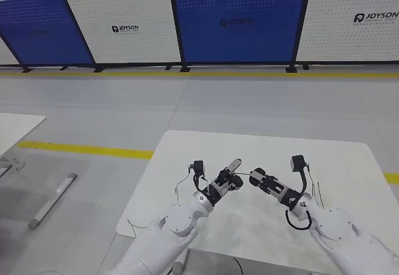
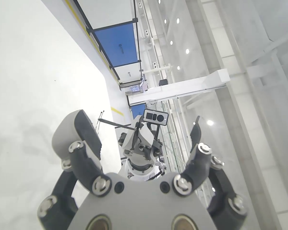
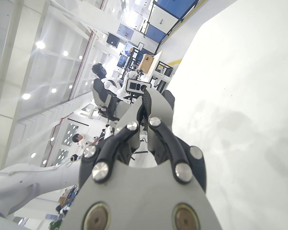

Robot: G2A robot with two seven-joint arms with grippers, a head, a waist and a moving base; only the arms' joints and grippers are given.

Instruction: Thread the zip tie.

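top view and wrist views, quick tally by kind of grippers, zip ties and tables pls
grippers: 2, the left gripper open, the right gripper shut on the zip tie
zip tie: 1
tables: 2
total: 5
thin dark bit on the table, too small to name, not counted

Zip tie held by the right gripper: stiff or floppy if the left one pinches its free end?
Probably springy rather than floppy: the zip tie juts nearly straight from the right gripper with no support. It looks thin, so likely very light and apt to bend away if pushed. A narrow strip may twist between the open fingers of the left gripper.
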